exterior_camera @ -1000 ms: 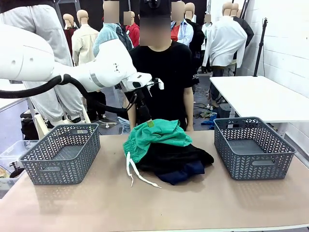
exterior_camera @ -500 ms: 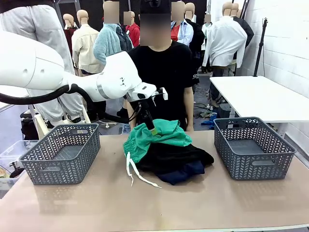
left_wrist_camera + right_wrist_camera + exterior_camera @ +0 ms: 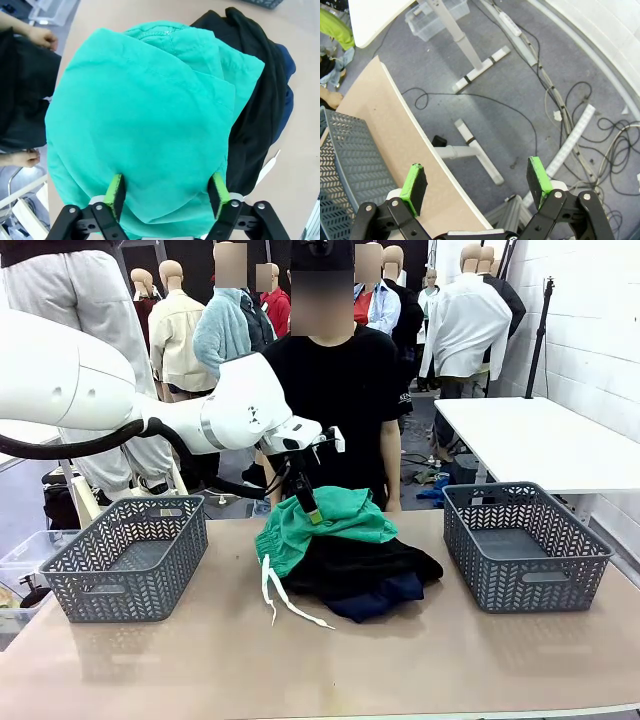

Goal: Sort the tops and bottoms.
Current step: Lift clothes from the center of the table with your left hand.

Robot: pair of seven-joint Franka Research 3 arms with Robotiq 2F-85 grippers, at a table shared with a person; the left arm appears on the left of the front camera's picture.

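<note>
Between the spread fingers of the left gripper (image 3: 166, 197) lay a fold of the bottoms (image 3: 140, 115), topmost on the dark pile (image 3: 260, 100) at mid-table; the green pads (image 3: 115, 194) stood either side of the cloth, touching it or nearly so (I could not tell which), and nothing was pinched yet. The step looked to be the pick; done well, the fingers would sink enough to gather a thick fold of teal alone, since black cloth lay just beyond one pad and could come up too; the lift wanted height, for the cord (image 3: 275, 595) trailed onto the table well away from the fingers and might drag. The right gripper (image 3: 477, 185) hung off the table's edge, fingers wide apart, holding nothing.
</note>
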